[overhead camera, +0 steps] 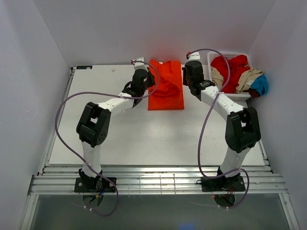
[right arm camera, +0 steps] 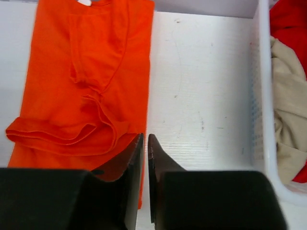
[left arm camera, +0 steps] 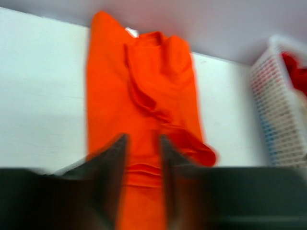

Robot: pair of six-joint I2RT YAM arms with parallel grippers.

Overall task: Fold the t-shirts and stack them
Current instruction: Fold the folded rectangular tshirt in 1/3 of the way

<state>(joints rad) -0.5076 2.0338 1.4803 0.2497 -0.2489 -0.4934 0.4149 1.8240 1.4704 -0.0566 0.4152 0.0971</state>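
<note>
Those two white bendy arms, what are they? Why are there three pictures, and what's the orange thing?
They are robot arms, a left arm and a right arm, bolted to a table. One picture looks down from above. The other two come from small cameras on the wrists. The left pincer is open over the orange t-shirt, lying partly folded on the table. The right pincer is shut by the shirt's edge and seems to hold nothing. The basket holds a red shirt, a tan shirt and a blue shirt.
</note>
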